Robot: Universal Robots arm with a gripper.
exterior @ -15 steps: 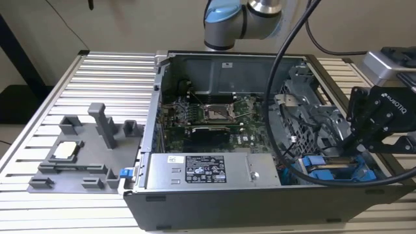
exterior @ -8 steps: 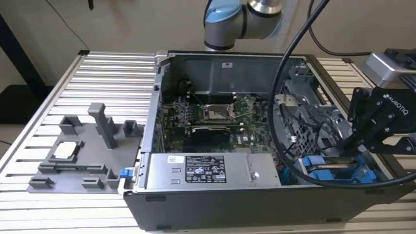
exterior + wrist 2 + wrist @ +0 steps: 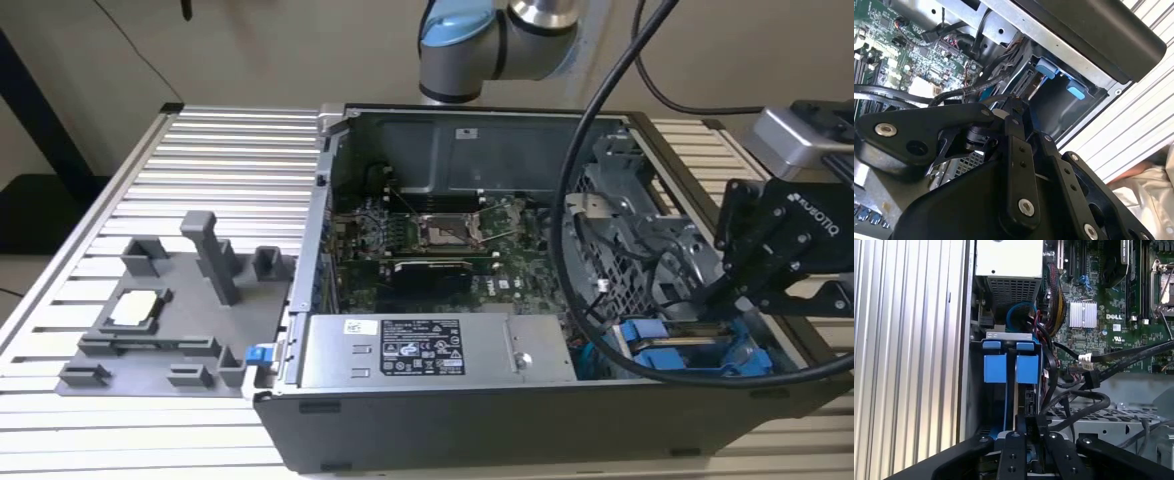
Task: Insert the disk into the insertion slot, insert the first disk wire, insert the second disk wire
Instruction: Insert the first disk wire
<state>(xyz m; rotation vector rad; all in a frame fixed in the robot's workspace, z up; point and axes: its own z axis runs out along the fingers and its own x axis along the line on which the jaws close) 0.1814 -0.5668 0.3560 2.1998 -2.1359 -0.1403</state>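
The disk (image 3: 1025, 397) stands on edge in its blue carrier, partly inside the insertion slot (image 3: 995, 367), a grey drive cage with two blue tabs. My gripper (image 3: 1030, 432) is at the disk's outer end, shut on a black cable's plug end. In the exterior view the gripper (image 3: 721, 300) reaches down into the slot (image 3: 694, 350) at the case's front right corner. The second wrist view has the fingertips (image 3: 1013, 107) pointing into the bay (image 3: 1054, 95). Two loose cables lie beside the cage, one ending in a black plug (image 3: 1091, 381), the other in a white plug (image 3: 1085, 359).
The open case holds a motherboard (image 3: 427, 240) and a grey power-supply box (image 3: 414, 350). A thick black arm cable (image 3: 587, 250) loops over the case. A grey fixture plate (image 3: 160, 310) sits on the slatted table (image 3: 227, 150) at the exterior view's left.
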